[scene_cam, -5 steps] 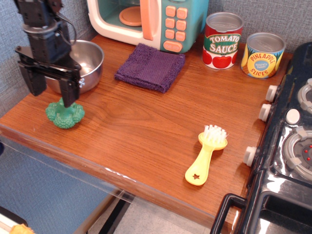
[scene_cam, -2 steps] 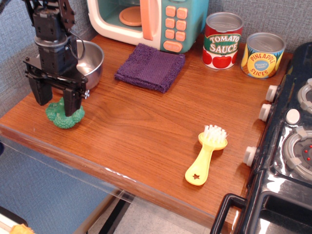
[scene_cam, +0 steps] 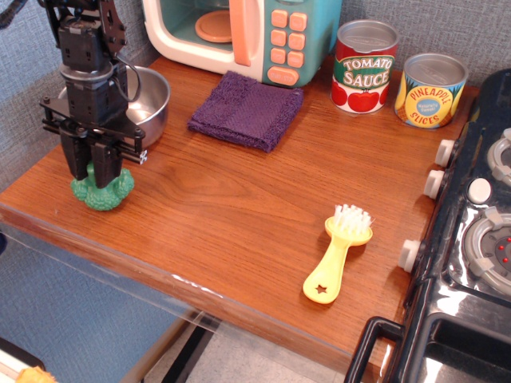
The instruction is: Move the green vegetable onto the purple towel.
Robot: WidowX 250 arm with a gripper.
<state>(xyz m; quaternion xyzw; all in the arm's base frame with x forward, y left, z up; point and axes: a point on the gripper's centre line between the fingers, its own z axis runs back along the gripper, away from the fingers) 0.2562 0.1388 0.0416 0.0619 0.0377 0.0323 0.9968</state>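
Observation:
The green vegetable (scene_cam: 104,195), a small toy broccoli, sits head-down on the wooden counter near the front left edge, its stem pointing up. My gripper (scene_cam: 96,177) stands straight above it, with its black fingers (scene_cam: 79,163) closed in on the stem. The broccoli still rests on the counter. The purple towel (scene_cam: 246,109) lies flat at the back, in front of the toy microwave, well to the right of the gripper. Nothing is on it.
A steel bowl (scene_cam: 152,102) stands just behind the gripper. A toy microwave (scene_cam: 247,32) and two cans, tomato sauce (scene_cam: 364,68) and pineapple slices (scene_cam: 431,90), line the back. A yellow brush (scene_cam: 338,254) lies front right. A toy stove (scene_cam: 471,239) borders the right.
The gripper has come down over the broccoli and its fingers have closed from wide open onto the stem. The broccoli has shifted slightly left.

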